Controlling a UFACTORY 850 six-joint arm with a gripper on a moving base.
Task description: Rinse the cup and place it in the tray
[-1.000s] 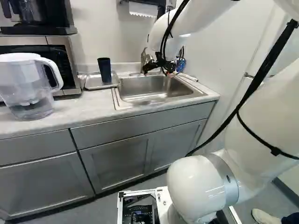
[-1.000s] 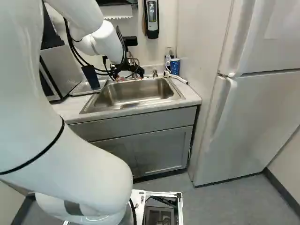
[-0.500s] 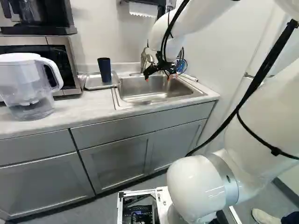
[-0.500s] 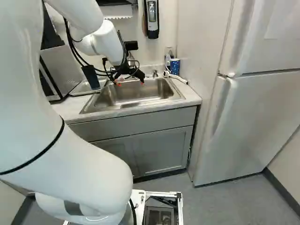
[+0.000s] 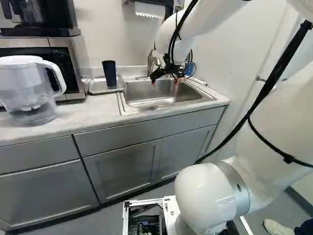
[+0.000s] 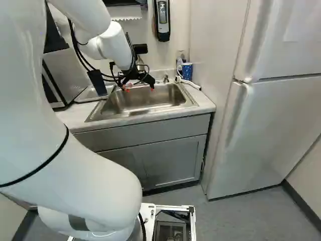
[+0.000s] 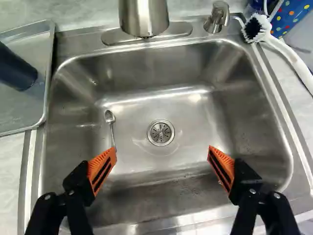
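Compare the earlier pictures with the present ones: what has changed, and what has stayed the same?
The gripper has come down a little and tipped, so it now points down into the sink. It took hold of nothing. The cup stayed standing in the tray.

left base view: on the base, behind the arm (image 5: 269, 127), its left side; faces ahead, slightly down at the worktop (image 5: 73, 112); pitcher (image 5: 29, 98) looms close at its left.
right base view: also behind the arm, its right side; faces ahead, slightly down; fridge (image 6: 281, 130) fills its right.
wrist view: on the wrist, near, above the sink (image 5: 151, 104); looks down at the drain (image 7: 161, 132).
base pair overlap: arm, worktop, sink.
all three overlap: sink, faucet (image 5: 151, 60), tray (image 5: 96, 87), dark cup (image 5: 109, 73); wrist cam nearest.
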